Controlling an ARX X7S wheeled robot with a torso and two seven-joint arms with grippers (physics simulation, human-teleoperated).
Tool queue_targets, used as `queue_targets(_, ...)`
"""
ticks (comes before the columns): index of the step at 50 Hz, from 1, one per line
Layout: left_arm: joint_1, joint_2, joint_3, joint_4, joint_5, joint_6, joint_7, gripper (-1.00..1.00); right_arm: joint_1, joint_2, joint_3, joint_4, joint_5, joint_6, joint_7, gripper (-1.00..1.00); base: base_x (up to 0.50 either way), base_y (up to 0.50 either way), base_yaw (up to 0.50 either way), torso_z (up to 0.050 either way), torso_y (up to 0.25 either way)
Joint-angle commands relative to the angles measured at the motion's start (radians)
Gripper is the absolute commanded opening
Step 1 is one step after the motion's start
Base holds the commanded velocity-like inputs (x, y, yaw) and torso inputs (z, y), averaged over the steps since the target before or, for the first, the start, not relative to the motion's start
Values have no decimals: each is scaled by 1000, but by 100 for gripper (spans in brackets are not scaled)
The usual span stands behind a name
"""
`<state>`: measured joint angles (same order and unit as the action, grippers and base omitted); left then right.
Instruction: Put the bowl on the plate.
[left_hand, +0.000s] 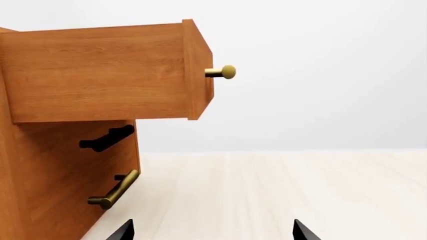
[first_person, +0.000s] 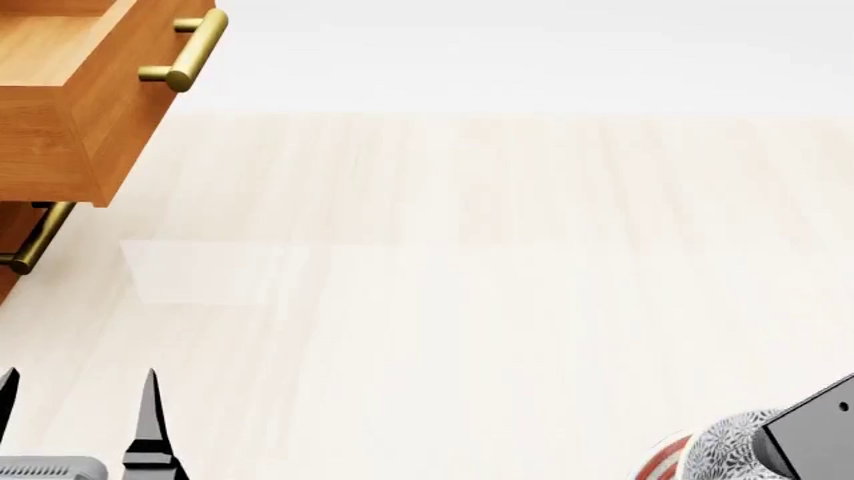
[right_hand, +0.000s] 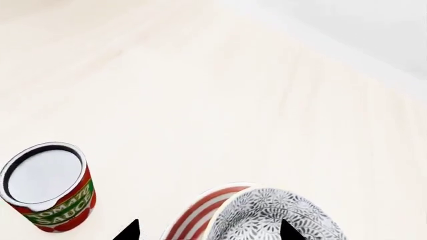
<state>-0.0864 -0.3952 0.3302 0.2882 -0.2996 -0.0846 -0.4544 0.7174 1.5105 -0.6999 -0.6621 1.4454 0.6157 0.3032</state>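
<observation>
The bowl (right_hand: 267, 215), white with a dense grey-black floral pattern, shows at the edge of the right wrist view. It overlaps the plate (right_hand: 197, 217), whose red rings show beside it. I cannot tell whether the bowl rests on the plate. My right gripper (right_hand: 210, 231) is open, its dark fingertips (right_hand: 130, 231) spread wide: one tip is in front of the bowl, the other is off the plate's edge. In the head view the bowl (first_person: 727, 448) and plate (first_person: 666, 460) sit at the bottom right under my right arm (first_person: 817, 430). My left gripper (first_person: 78, 400) is open and holds nothing.
A red tomato sauce can (right_hand: 48, 192) stands upright near the plate. A wooden cabinet with an open top drawer (first_person: 80, 90) and brass handles (left_hand: 113, 190) stands at the far left, close to my left gripper (left_hand: 213, 232). A pale wooden tabletop (first_person: 467, 280) spreads between.
</observation>
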Motion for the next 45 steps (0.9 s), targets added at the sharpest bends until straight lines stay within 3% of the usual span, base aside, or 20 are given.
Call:
queue_targets(1, 0, -3, 0, 5, -3, -1, -2, 100, -5, 15, 9, -18, -16, -32, -9, 100, 0, 0, 0, 0, 0)
queue_targets(17, -1, -4, 3, 2, -5, 1, -3, 100, 41, -25, 47, -43, -48, 23, 25, 100, 0, 0, 0, 0, 0)
queue_targets(45, -2, -9, 4, 4, -10, 4, -9, 100, 22, -26, 69, -29, -113, -112, 45, 100, 0, 0, 0, 0, 0)
